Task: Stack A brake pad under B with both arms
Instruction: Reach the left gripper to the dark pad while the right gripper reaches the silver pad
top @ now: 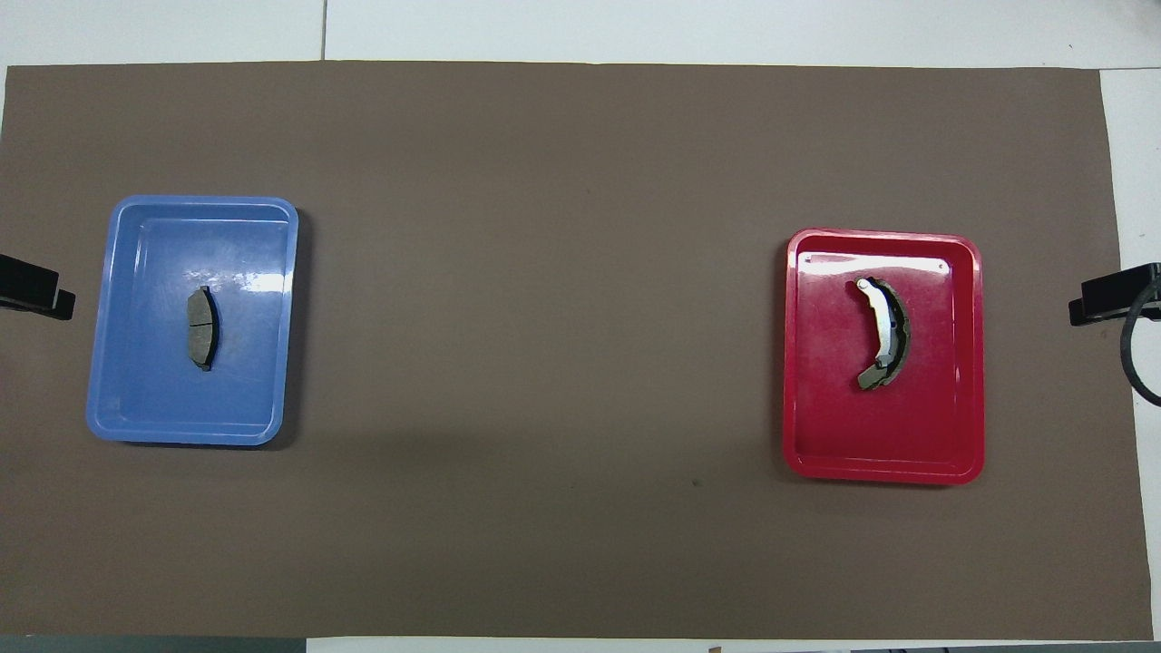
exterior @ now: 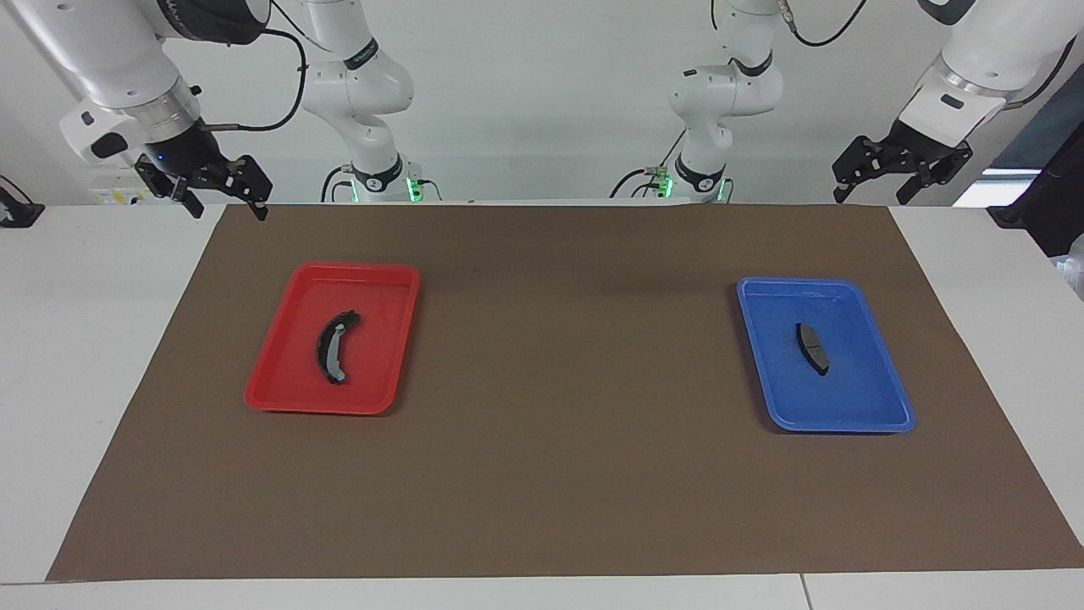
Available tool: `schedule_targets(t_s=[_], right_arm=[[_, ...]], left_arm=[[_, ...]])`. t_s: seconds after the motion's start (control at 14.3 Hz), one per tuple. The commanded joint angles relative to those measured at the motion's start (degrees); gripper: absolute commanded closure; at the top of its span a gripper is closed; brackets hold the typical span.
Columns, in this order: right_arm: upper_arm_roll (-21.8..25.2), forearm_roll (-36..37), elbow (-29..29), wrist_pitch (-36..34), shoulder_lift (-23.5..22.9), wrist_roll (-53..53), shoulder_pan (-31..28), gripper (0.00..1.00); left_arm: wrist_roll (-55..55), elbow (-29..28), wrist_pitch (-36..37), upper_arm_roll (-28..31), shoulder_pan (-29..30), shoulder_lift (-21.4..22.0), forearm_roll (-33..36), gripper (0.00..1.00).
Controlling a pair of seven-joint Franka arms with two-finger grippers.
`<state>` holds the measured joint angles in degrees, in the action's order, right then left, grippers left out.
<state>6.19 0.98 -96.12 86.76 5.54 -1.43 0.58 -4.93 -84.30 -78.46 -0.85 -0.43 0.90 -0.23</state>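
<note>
The A brake pad (exterior: 813,347), short, dark and nearly straight, lies in a blue tray (exterior: 847,425) toward the left arm's end of the table; it also shows in the overhead view (top: 201,328). B (exterior: 334,347), the curved crescent piece with a light grey strip, lies in a red tray (exterior: 318,407) toward the right arm's end; it also shows in the overhead view (top: 884,334). My left gripper (exterior: 871,196) is open and empty, raised at the middle of the mat's short edge by the blue tray. My right gripper (exterior: 229,207) is open and empty, raised at the middle of the other short edge by the red tray.
A brown mat (exterior: 559,381) covers most of the white table, and both trays sit on it with a wide stretch of bare mat between them. In the overhead view only the gripper tips show, the left gripper (top: 36,288) and the right gripper (top: 1111,299).
</note>
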Motion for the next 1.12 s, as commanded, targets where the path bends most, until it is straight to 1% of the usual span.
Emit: schedule_targets(t_s=[0.0, 0.42, 0.49, 0.56, 0.63, 0.7, 0.77, 0.91, 1.05], right_arm=[[0.05, -0.89, -0.56, 0.87, 0.61, -1.03, -0.14, 0.01], [-0.57, -0.8, -0.64, 0.61, 0.7, -0.59, 0.38, 0.01], [-1.18, -0.37, -1.17, 1.04, 0.79, -0.59, 1.86, 0.01], [-1.18, -0.88, -1.87, 4.09, 0.96, -0.94, 2.05, 0.01], [-1.27, -0.89, -2.92, 7.51, 0.97, -0.68, 2.4, 0.01], [-1.27, -0.98, -3.89, 9.02, 0.71, -0.68, 3.71, 0.01], [-1.19, -0.98, -4.33, 9.56, 0.01, -0.68, 4.16, 0.01], [-1.27, -0.98, -10.37, 16.04, -0.09, -0.68, 4.25, 0.01], [-1.19, -1.06, -15.65, 21.49, -0.79, -0.68, 4.69, 0.01]], left_arm=[[1.06, -1.39, -0.73, -0.12, 0.17, 1.12, 0.84, 0.01], [2.3, -1.57, -1.51, -0.21, -0.36, 1.3, 0.84, 0.01], [2.21, -1.83, -1.52, -0.21, -0.36, 1.56, 0.75, 0.01], [1.86, -2.7, -1.95, -0.3, -0.27, 2.0, 0.75, 0.01], [1.51, -4.1, -4.83, -0.3, -0.18, 2.52, 0.75, 0.01], [1.59, -6.03, -6.86, -0.3, -0.18, 3.14, 0.75, 0.01], [1.68, -8.84, -8.53, -0.3, -0.18, 4.62, 0.75, 0.01], [1.68, -15.16, -14.85, -0.3, 0.17, 6.91, 0.75, 0.01], [1.68, -20.18, -19.96, -0.21, 0.34, 7.36, 0.75, 0.01]])
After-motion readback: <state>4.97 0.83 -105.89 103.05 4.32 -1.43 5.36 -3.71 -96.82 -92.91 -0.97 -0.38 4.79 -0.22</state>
